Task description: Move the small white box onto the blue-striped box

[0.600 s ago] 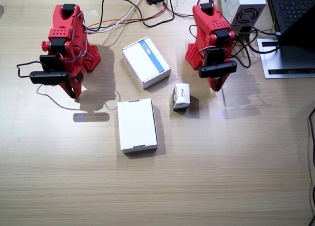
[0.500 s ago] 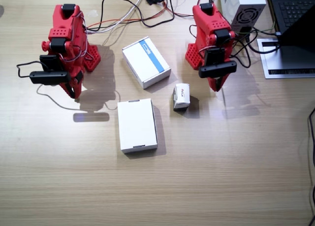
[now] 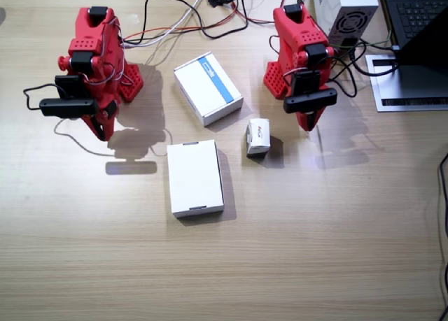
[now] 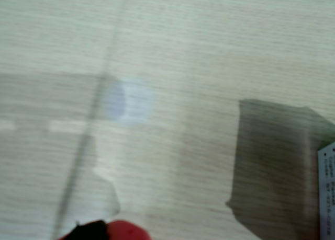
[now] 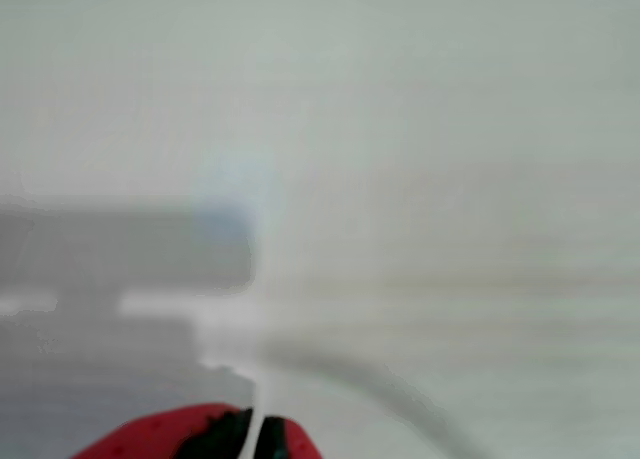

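Observation:
The small white box [image 3: 258,137] with a red logo stands on the table between the arms. Behind it and to its left lies the blue-striped box [image 3: 208,87], flat, its stripe on top. My left gripper [image 3: 308,122] points down at the table just right of the small box, apart from it, its fingers together and empty. My right gripper [image 3: 103,131] hangs folded far from both boxes, also shut and empty. In a wrist view a printed white edge [image 4: 327,194] shows at the right border beside a dark shadow. Both wrist views are blurred, showing mostly the table, with red fingertips [image 5: 200,431] at the bottom.
A plain white flat box [image 3: 195,177] lies in front of the striped box. Cables [image 3: 189,17] run along the back edge. A grey power unit [image 3: 348,10] and a laptop [image 3: 418,27] stand behind the left arm. A thin cable [image 3: 70,136] loops beside the right arm.
Both arms have shifted only slightly: the right arm's wrist has risen a little and the left arm's wrist has tilted a little. The boxes have not moved.

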